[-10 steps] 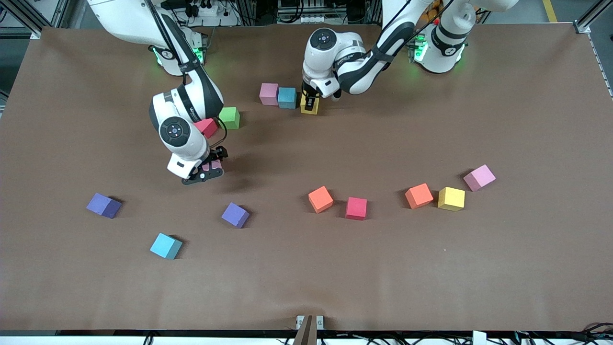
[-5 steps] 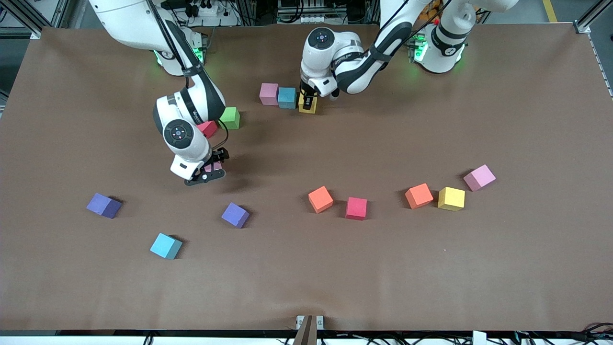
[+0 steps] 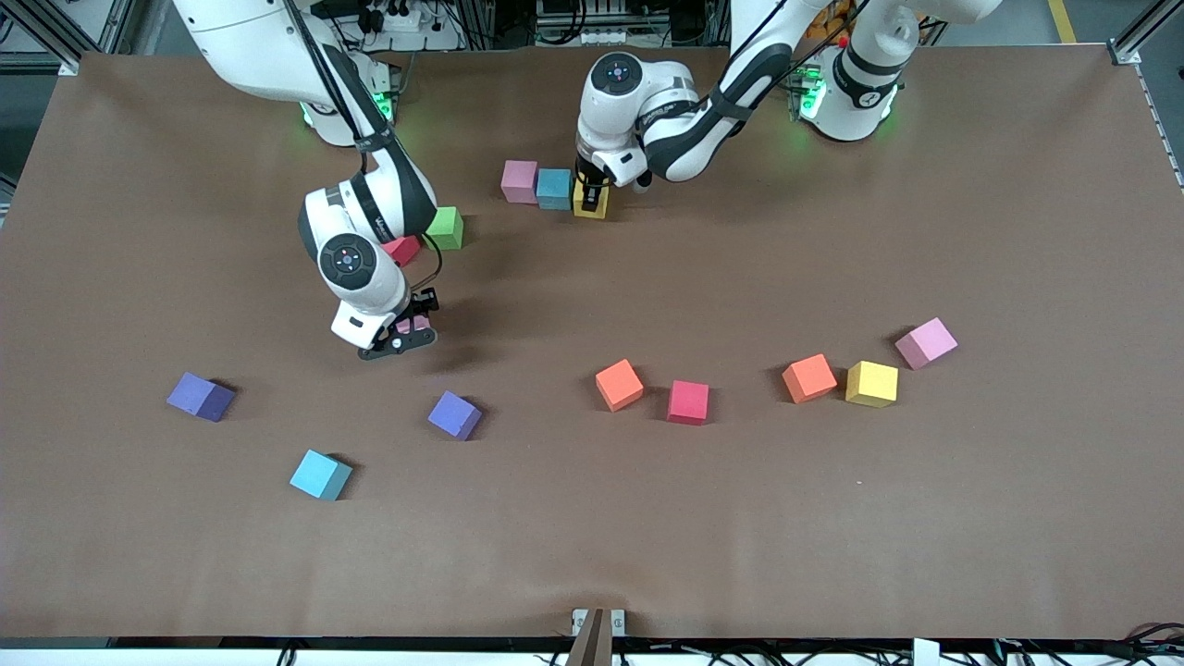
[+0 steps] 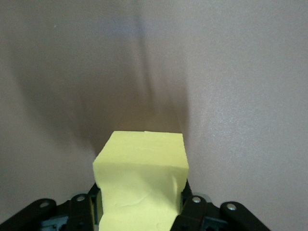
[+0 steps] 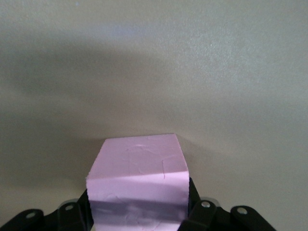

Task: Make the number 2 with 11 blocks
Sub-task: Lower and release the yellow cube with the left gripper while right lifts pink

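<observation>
Left gripper (image 3: 592,190), upper centre: pinched yellow block (image 3: 590,203) beside cyan block (image 3: 555,188). Right gripper (image 3: 407,326), centre-left: closing around pink block (image 3: 413,323).

Fourteen cubes are showing in all. Three small matte pink cubes (image 3: 519,180) (image 3: 925,342) (image 5: 144,178) are appearing, alongside two small matte cyan cubes (image 3: 554,188) (image 3: 320,474), two small matte yellow cubes (image 4: 142,183) (image 3: 871,384), two small matte orange cubes (image 3: 619,385) (image 3: 808,377), two small matte purple cubes (image 3: 200,396) (image 3: 454,414), two small matte red cubes (image 3: 402,248) (image 3: 688,401) and one small matte green cube (image 3: 445,227).
</observation>
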Robot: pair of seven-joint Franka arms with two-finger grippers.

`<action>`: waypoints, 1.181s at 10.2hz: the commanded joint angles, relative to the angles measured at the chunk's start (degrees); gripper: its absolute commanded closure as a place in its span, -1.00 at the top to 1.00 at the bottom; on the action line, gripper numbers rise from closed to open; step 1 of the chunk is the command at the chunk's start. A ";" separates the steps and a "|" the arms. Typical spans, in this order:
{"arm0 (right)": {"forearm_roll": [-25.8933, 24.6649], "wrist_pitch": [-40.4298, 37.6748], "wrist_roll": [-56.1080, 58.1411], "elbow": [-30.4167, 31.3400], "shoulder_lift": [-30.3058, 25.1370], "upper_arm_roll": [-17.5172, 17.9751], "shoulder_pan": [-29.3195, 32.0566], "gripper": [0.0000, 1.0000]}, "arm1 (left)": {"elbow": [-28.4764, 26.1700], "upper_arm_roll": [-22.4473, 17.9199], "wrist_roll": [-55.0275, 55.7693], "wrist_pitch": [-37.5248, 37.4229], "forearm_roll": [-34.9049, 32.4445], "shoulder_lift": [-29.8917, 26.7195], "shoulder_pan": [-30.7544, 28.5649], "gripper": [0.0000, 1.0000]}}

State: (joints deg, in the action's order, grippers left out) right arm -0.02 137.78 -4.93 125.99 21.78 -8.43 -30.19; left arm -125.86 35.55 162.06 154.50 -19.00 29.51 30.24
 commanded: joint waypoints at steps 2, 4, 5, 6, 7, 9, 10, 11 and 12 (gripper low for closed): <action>1.07 4.34 0.97 2.06 -0.24 -0.01 0.21 0.11 | 1.05 -0.21 20.23 -1.92 -4.91 0.20 2.19 -1.00; 1.07 4.42 0.97 1.97 -0.33 -0.01 0.22 -0.23 | 1.49 -0.21 21.10 -2.62 -4.82 0.20 2.46 -1.00; 1.07 4.34 0.88 1.97 -0.50 -0.01 0.22 -0.37 | 1.49 -0.21 21.28 -2.71 -4.65 0.20 2.63 -1.00; 1.07 4.34 0.80 1.97 -0.59 -0.01 0.22 -0.40 | 1.49 -0.21 21.54 -2.71 -4.47 0.11 3.16 -1.00; 1.07 3.90 0.36 1.97 -1.03 -0.01 0.22 -0.43 | 1.75 -0.21 22.07 -2.71 -4.47 0.20 3.25 -1.00; 1.07 1.72 -0.08 1.97 -3.48 -0.01 -0.22 -0.51 | 1.93 -0.21 22.51 -2.71 -4.47 0.20 3.25 -1.00; 1.07 -0.30 -0.08 1.97 -5.23 -0.10 -0.22 -0.52 | 2.19 -0.21 22.60 -2.71 -4.47 0.20 3.51 -1.00; 1.07 -1.71 -0.08 1.71 -6.30 -0.10 -0.14 -0.52 | 2.37 -0.30 22.95 -2.71 -4.47 0.29 3.51 -1.00; 0.99 -2.16 0.70 1.45 -6.65 -0.10 -0.22 -0.52 | 2.81 -0.30 23.13 -2.88 -4.47 0.81 3.51 -1.00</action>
State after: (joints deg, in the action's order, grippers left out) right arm 0.11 137.17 -4.97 126.80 17.62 -8.48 -30.19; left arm -124.40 35.50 163.28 152.88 -18.94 29.82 31.82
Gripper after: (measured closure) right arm 0.379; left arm 0.401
